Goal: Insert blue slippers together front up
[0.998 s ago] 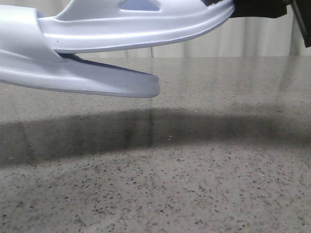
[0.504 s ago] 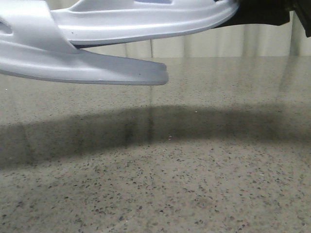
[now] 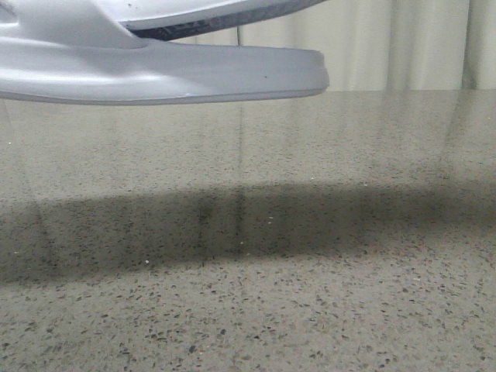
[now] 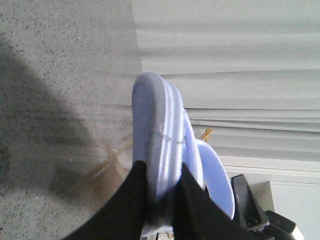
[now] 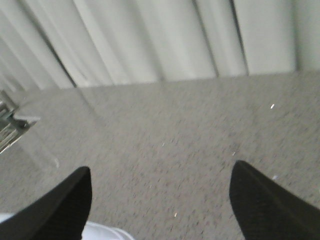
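A: What has moved since the earlier frames?

B: In the front view the lower slipper [image 3: 163,74] has travelled to the right, its rounded end now further across than half a second ago. The upper slipper [image 3: 209,14] has risen almost out of the top edge, and the dark arm that was at the upper right is gone from that view.

A: State of the left fingers [image 4: 131,200]?

B: Clenched on the lower slipper [image 4: 160,150]. The two black fingers press its sole from either side, edge-on, and the slipper is held in the air above the surface [image 4: 50,75]. Beyond the lower slipper lies the upper slipper [image 4: 216,180], nested against it.

A: And the right fingers [image 5: 70,200]?

B: Spread wide, released, with bare surface [image 5: 165,150] between them. A pale blue-white patch at one corner, beside one finger, touches neither as far as can be seen.

A: The surface and the room?

B: The surface [image 3: 310,294] is grey speckled stone, glossy, with a broad dark shadow band below the lower slipper. Behind the surface hang pale pleated curtains [image 3: 403,46]. In the left wrist view a dark arm part [image 4: 250,205] shows beyond the upper slipper.
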`<state>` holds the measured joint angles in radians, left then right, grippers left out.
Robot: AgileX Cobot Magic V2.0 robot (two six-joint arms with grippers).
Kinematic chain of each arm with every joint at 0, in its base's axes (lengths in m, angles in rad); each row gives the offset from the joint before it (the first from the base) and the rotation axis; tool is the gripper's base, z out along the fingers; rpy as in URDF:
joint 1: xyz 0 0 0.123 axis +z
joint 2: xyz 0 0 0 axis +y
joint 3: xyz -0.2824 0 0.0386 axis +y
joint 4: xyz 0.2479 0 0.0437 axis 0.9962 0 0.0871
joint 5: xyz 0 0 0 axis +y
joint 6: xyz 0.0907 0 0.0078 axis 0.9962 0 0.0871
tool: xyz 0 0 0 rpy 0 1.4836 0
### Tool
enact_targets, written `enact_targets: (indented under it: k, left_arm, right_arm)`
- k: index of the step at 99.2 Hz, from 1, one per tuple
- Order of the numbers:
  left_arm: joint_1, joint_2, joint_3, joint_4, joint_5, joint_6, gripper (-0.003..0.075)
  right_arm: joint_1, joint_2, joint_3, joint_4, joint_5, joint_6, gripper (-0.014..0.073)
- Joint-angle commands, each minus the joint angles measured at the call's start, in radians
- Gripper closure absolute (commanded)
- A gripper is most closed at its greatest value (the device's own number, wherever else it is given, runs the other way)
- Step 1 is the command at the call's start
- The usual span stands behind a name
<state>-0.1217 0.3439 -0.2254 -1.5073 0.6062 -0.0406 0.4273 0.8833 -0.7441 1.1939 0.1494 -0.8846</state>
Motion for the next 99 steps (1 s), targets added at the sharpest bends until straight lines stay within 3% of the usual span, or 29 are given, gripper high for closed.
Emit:
enact_targets:
  k: [1, 30, 69, 99]
  left_arm:
    - [-0.009, 0.006, -0.034, -0.064, -0.017, 0.01, 0.0704]
    - [-0.009, 0.063, -0.034, -0.093, -0.031, 0.067, 0.0704]
    - [-0.009, 0.291, -0.034, -0.354, 0.023, 0.446, 0.0704]
    - [-0.009, 0.543, -0.164, -0.354, 0.108, 0.614, 0.0704]
  right_arm:
    - [-0.003, -0.062, -0.024, -0.035, -0.115, -0.02, 0.0096]
    - [-0.003, -0.139, -0.024, -0.052, -0.175, -0.021, 0.0096]
    - [-0.003, -0.139, -0.024, -0.052, -0.109, -0.021, 0.0096]
    - [-0.003, -0.139, -0.024, -0.052, -0.069, -0.021, 0.0096]
